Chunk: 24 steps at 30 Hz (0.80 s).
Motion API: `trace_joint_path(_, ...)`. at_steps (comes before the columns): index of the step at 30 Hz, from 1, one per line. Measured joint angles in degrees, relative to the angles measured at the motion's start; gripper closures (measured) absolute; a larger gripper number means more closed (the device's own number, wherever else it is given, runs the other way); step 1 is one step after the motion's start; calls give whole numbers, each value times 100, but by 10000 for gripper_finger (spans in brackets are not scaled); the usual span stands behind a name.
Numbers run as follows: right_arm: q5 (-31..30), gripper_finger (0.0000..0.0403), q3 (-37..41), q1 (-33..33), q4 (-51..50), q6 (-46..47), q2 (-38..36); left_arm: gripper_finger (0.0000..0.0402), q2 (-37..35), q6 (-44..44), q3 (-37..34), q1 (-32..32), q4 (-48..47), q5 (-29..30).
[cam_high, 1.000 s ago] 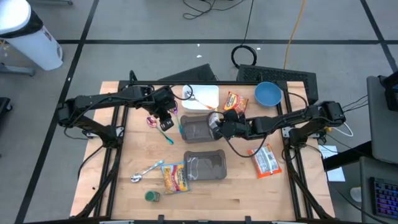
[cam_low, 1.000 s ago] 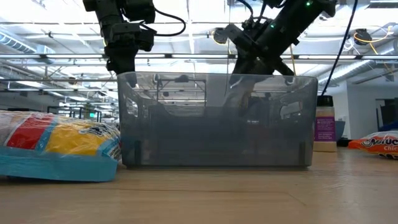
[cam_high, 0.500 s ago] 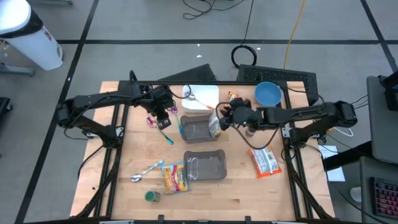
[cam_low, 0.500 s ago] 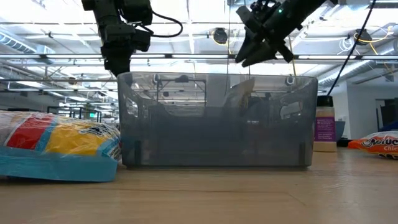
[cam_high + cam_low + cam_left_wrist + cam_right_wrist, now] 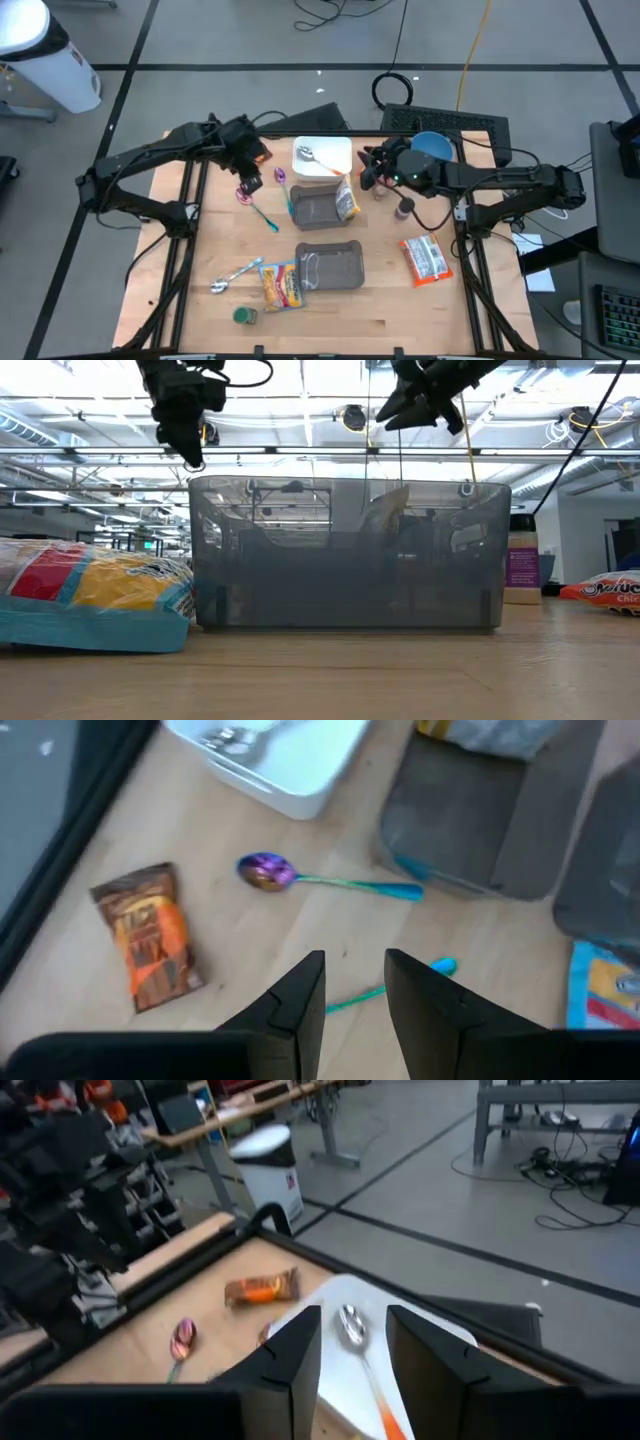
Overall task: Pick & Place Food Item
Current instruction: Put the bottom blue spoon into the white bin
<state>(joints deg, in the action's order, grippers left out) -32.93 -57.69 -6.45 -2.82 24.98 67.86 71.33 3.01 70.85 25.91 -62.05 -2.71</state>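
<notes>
A yellow food packet (image 5: 345, 202) stands leaning against the right end wall inside the far grey container (image 5: 312, 210); through the grey walls the low view shows the packet (image 5: 388, 510) too. My right gripper (image 5: 368, 170) hangs open above the table between the white tray (image 5: 322, 158) and the blue bowl (image 5: 430, 150), level with nothing between its fingers (image 5: 350, 1345). My left gripper (image 5: 248, 168) hovers open left of the tray, pointing down over a purple spoon (image 5: 268, 872), its fingers (image 5: 355, 990) holding nothing.
A second grey container (image 5: 330, 268) sits nearer, with a yellow packet (image 5: 283, 285), a metal spoon (image 5: 235, 277) and a green lid (image 5: 245, 316) beside it. An orange packet (image 5: 425, 258) and a small bottle (image 5: 405, 207) lie right. A brown snack bar (image 5: 148, 935) lies far left.
My right gripper has come up out of the far container and drawn back toward the table's far right, tipping level; the packet stays leaning in the container's right end. My left gripper has risen and moved toward the far left.
</notes>
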Motion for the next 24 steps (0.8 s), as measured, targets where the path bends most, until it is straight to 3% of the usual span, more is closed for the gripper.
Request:
trace_joint_path(8,35,291,0,-233,279,-32,-18,289,-171,912,0,117,-570,26)
trace_joint_path(11,497,293,0,-384,347,-86,-42,289,-148,1301,0,121,-734,54)
trace_joint_path(13,1136,293,0,-537,416,-122,-38,289,-73,1632,-2,118,-897,174)
trace_joint_path(18,3380,295,0,-1070,724,-187,-121,289,-11,2149,-358,286,-946,434)
trace_joint_path(21,4457,297,0,-1363,778,-117,-148,289,-9,2388,-860,520,-656,-33)
trace_joint_path(24,5078,297,0,-1574,779,-24,-169,289,-4,2719,-1491,682,-426,-424)
